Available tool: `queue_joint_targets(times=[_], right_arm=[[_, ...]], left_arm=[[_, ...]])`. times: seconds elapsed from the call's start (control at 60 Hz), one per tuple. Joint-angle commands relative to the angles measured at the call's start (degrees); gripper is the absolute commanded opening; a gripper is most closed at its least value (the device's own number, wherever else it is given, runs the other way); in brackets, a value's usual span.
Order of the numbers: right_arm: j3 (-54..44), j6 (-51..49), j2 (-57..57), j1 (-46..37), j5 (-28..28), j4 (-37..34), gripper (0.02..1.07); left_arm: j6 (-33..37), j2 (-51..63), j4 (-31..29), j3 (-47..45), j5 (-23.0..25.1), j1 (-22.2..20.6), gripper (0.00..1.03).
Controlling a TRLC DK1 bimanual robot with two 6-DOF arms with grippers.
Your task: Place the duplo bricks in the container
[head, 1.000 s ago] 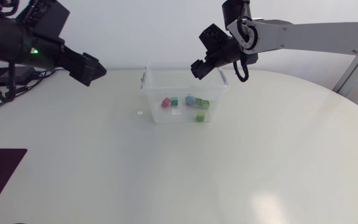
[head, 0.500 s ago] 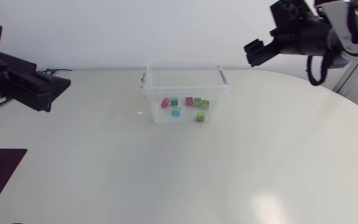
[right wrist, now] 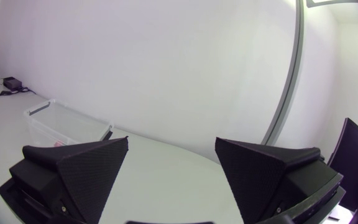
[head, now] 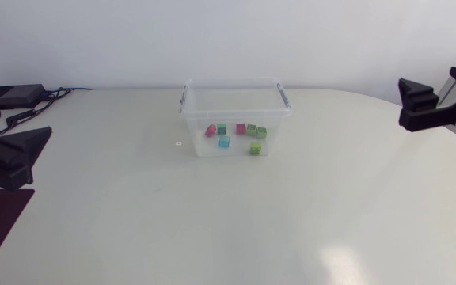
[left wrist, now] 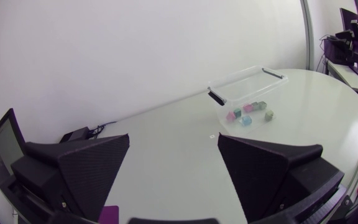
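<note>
Pink, teal and green duplo bricks (head: 241, 128) lie inside the clear container (head: 236, 83) at my desk's (head: 212, 214) far middle. My left gripper (left wrist: 173, 140) and right gripper (right wrist: 171, 142) hang at the sides, fingers apart.

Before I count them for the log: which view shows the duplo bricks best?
Head view: it looks down into the container, bricks all visible. Left wrist view shows them small, far off; right wrist view shows hardly more than the container.
</note>
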State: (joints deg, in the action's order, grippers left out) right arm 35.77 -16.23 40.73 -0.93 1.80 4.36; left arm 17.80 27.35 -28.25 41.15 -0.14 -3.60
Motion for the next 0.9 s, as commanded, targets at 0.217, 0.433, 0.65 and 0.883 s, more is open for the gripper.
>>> queue_joint_targets(times=[0.217,0.433,0.65,0.883], right_arm=[[-11.3,2.3,-13.7,-2.7,0.9,-0.9,1.03],[-17.2,5.7,-20.2,-1.9,0.2,-1.8,1.03],[-22.8,8.8,-26.4,-1.0,-0.4,-2.5,1.03],[-29.3,12.5,-33.6,0.0,-1.1,-3.5,1.03]], left_arm=[[-0.9,-8.7,11.2,-14.8,-0.9,2.3,0.99],[-5.0,-13.2,15.3,-21.2,-0.6,2.6,0.99],[-8.9,-17.5,19.2,-27.2,-0.4,2.9,0.99],[-13.3,-22.4,23.8,-34.2,-0.1,3.3,0.99]])
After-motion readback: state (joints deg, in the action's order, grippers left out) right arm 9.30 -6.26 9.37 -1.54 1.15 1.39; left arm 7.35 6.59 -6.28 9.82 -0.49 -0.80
